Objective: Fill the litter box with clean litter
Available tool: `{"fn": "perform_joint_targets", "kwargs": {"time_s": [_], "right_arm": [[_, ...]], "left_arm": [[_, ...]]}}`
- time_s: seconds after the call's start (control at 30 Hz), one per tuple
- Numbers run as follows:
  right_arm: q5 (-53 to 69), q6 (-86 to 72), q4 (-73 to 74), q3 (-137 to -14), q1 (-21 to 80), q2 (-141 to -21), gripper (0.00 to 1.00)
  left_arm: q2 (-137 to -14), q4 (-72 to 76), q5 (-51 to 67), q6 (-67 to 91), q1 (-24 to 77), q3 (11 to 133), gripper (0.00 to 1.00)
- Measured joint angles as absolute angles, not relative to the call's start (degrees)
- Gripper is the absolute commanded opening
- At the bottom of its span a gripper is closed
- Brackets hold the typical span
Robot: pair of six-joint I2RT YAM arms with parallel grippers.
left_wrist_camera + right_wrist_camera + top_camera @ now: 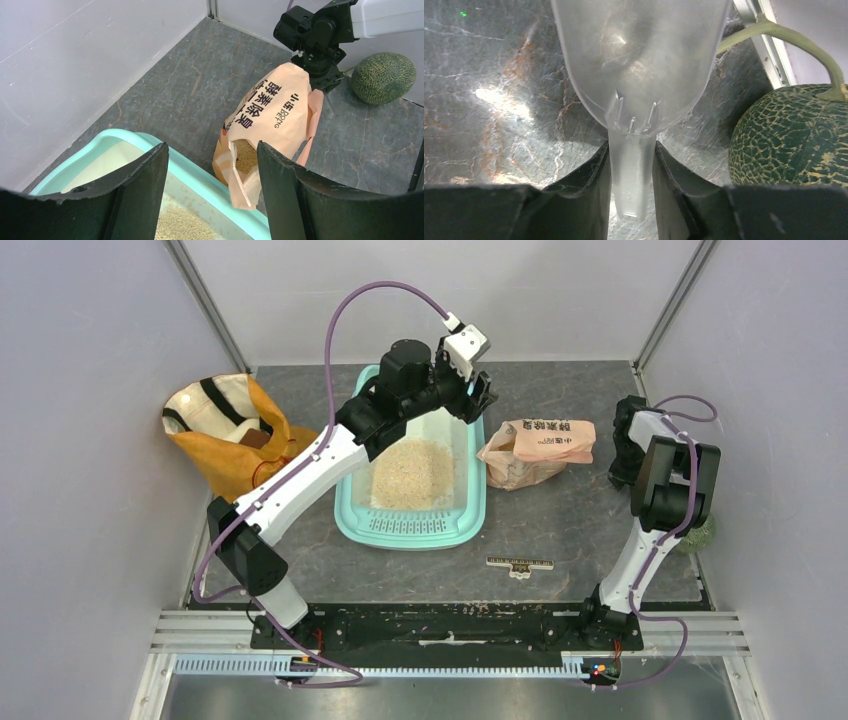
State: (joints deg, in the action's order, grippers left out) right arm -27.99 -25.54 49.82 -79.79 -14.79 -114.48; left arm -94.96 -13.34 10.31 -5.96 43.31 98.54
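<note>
Left gripper point(211, 150): jaws wide open, nothing between them. The litter box point(200, 170) lies directly beneath them, with the litter point(182, 225) heaped below and between the fingers. The paper bag point(272, 115) lies beyond the jaws, mouth open.

Right gripper point(630, 155): jaws closed on the scoop point(639, 60) handle, bowl projecting ahead, melon point(794, 135) just beside.

Judgement: the litter is loose, light and free-flowing. It cannot be pinched and must ride in a level scoop. The scoop looks stiff, smooth and probably slippery, so the handle is the proper hold.

Count: one box, one heap, one scoop, two bags, one melon.
</note>
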Motion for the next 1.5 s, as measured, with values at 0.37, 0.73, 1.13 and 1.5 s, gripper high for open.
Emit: {"fn": "perform_joint_targets", "kwargs": {"time_s": [0.37, 0.73, 1.13, 1.5], "right_arm": [[-21.71, -26.06, 50.98, -82.72, -14.76, -110.1, 0.0], [-12.62, -25.96, 53.82, -88.79, -14.74, -90.15, 0.0], [8.97, -37.98, 47.27, -108.49, -14.76, -77.56, 0.0], [21.3, -61.84, 40.25, -103.28, -10.96, -78.04, 0.0]], "left_arm": [[-93.71, -14.94, 9.06, -4.58, 43.31, 97.95, 0.72], [-90.7, -16.47, 9.74, -0.21, 43.31, 97.51, 0.78], [-85.43, -8.93, 17.87, 14.94, 43.13, 95.11, 0.81], [-94.45, 10.85, 24.6, 32.6, 43.13, 95.9, 0.78]]}}
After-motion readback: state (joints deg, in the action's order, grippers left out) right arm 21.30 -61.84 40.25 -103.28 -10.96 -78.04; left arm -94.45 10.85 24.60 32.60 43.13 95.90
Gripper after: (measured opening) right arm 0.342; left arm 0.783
